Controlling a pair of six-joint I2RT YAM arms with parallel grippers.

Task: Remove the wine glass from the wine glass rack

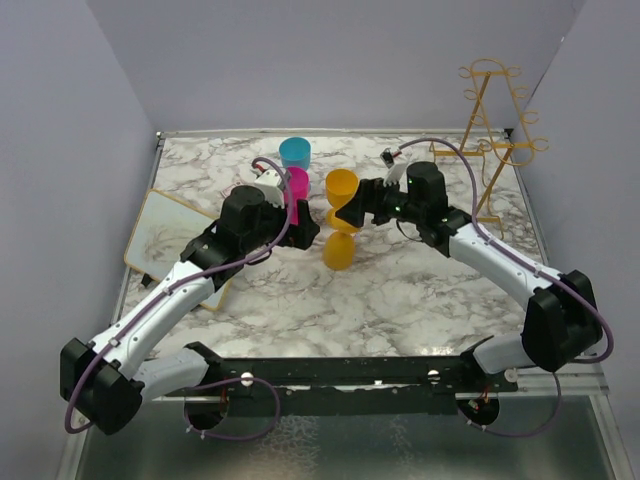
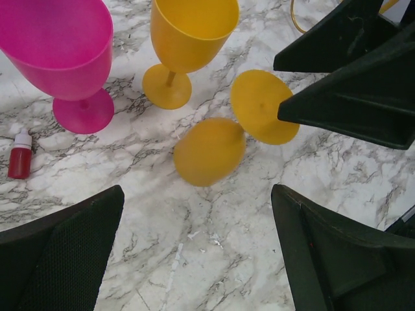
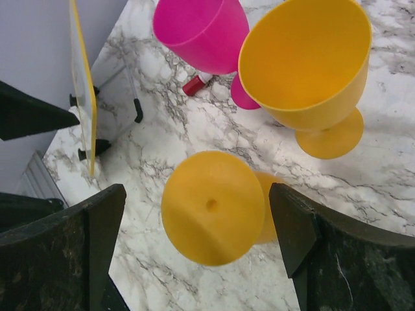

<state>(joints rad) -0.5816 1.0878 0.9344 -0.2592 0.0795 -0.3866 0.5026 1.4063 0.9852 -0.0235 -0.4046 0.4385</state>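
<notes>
The gold wire wine glass rack (image 1: 495, 130) stands at the back right with nothing hanging on it. A yellow wine glass (image 1: 340, 248) is at mid-table, tilted with its bowl down and its round foot (image 3: 211, 207) up; it looks blurred in the left wrist view (image 2: 209, 151). My right gripper (image 1: 358, 205) is open, and in its wrist view (image 3: 197, 191) the foot sits between the fingers, close to the right one. My left gripper (image 1: 305, 228) is open and empty (image 2: 198, 201), well above the marble just short of the bowl.
A second yellow glass (image 1: 342, 185) stands upright right behind the tilted one, with a pink glass (image 1: 297, 188) and a teal glass (image 1: 295, 152) to its left. A small red bottle (image 2: 19, 155) lies near the pink glass. A yellow-framed board (image 1: 170, 240) leans at the left.
</notes>
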